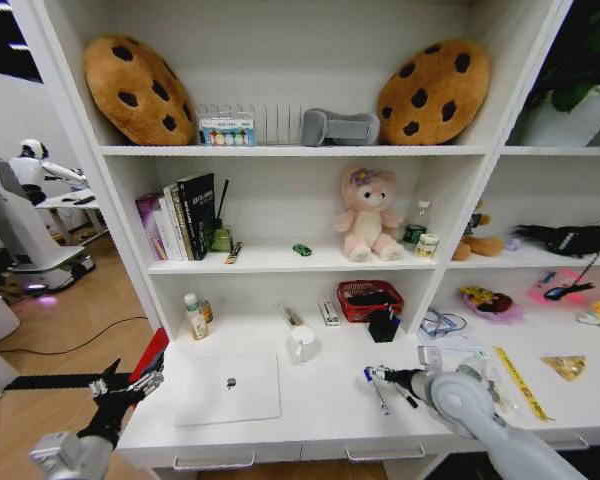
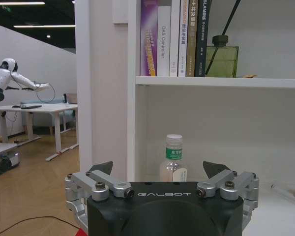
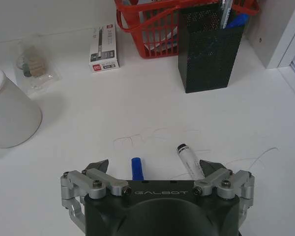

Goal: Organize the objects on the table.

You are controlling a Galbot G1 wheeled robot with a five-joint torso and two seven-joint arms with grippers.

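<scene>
slim silver laptop (image 1: 228, 388), white flat-topped desk (image 1: 320, 405), blue-capped white marker pen (image 3: 136, 168), black-capped white marker pen (image 3: 189, 161), tiny green toy car (image 1: 302, 250)

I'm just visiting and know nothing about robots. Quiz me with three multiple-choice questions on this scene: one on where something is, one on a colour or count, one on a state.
1. Where is the green toy car?
A. on the laptop
B. on the shelf beside the pink plush bear
C. in the red basket

2. What colours are the caps of the two marker pens on the desk?
A. red and green
B. both white
C. blue and black

3. How is the right gripper?
A. open above the pens
B. shut on the mug
C. shut on the laptop

Answers:
1 B: it stands on the middle shelf, left of the pink plush bear.
2 C: the right wrist view shows a blue cap and a black cap.
3 A: its fingers stand apart with both pens between them.
</scene>
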